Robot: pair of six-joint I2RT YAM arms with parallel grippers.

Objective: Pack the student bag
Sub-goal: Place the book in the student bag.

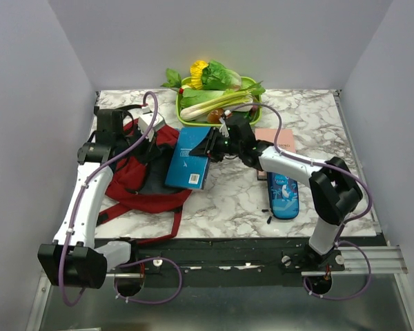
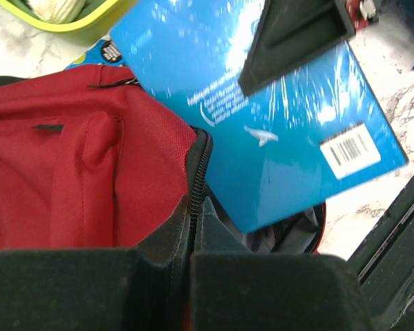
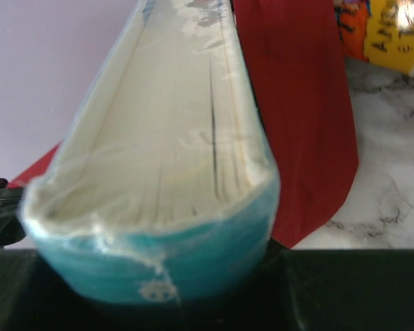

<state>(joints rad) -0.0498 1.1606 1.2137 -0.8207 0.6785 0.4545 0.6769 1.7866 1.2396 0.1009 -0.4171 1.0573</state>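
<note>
student bag (image 1: 141, 181) flat on the left half of the marble table (image 1: 234, 200), dark red fabric spread wide, red straps trailing toward the near edge. left gripper (image 2: 191, 258) closed down to almost nothing, the bag's black zipper edge (image 2: 196, 179) pinched between its fingers, the mouth gaping just beside it with grey lining showing. right gripper (image 1: 212, 147) clamped on a blue book (image 1: 188, 157) - jaws kept partway apart by the book's thickness, page edges and shiny clear wrap filling the right wrist view. one end of the book over the bag's open mouth, the rest over bare marble; white barcode label (image 2: 350, 149) on the upturned cover. at the far edge, just behind the book, a green tray (image 2: 90, 24) heaped with vegetables (image 1: 217, 100). off to the right, well apart from the bag - a pink notebook (image 1: 279, 138) and a blue pencil case (image 1: 283, 195), both flat on the table.
</note>
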